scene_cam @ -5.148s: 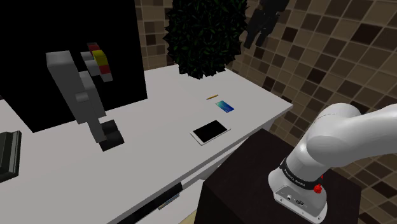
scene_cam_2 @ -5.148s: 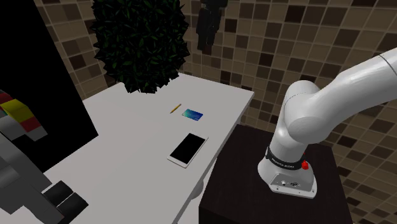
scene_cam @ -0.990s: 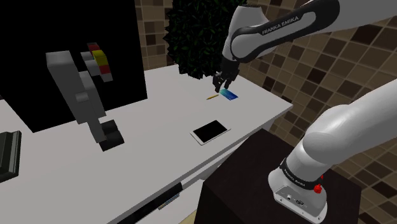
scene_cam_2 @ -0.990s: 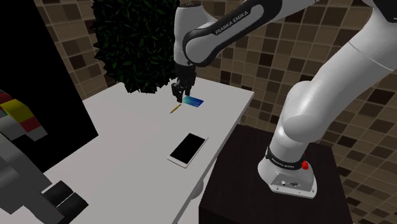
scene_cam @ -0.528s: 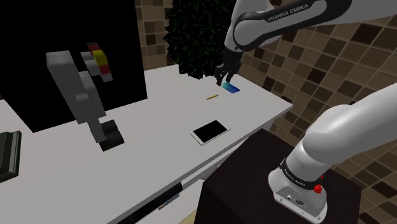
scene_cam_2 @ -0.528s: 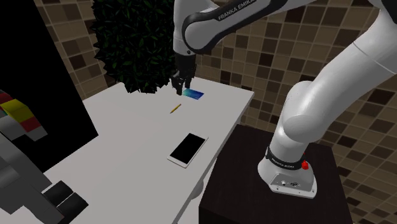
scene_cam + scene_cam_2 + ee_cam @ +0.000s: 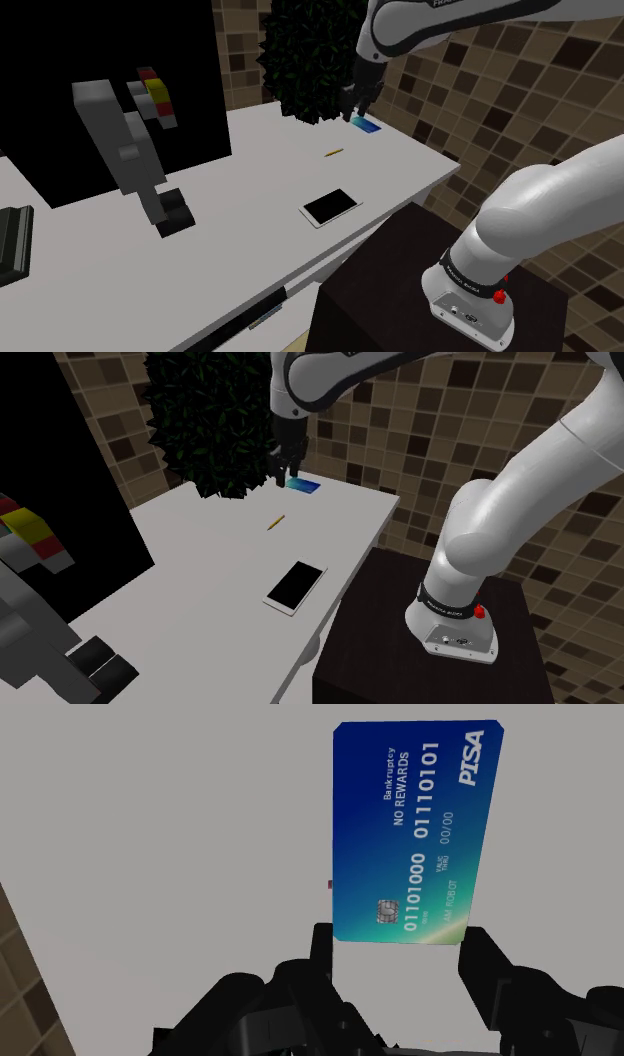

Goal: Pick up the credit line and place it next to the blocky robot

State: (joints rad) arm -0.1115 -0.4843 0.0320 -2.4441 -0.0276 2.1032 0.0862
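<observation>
The card point(image 7: 415, 834) is a deep blue rectangle fading to green at its held end, with white print reading "PISA" and "NO REWARDS", a row of digits and a small grey chip. Its long axis runs straight out from the fingers, logo end farthest. In the shoulder view it is held above the far end of the table point(image 7: 250, 200), pointing toward 4 o'clock from the gripper point(image 7: 352, 110), at about 3 o'clock from the blocky robot point(image 7: 130, 150) and well apart from it. The arm point(image 7: 440, 20) comes in from 2 o'clock with the wrist turned down, and the two fingers pinch the card's short end from both sides.
</observation>
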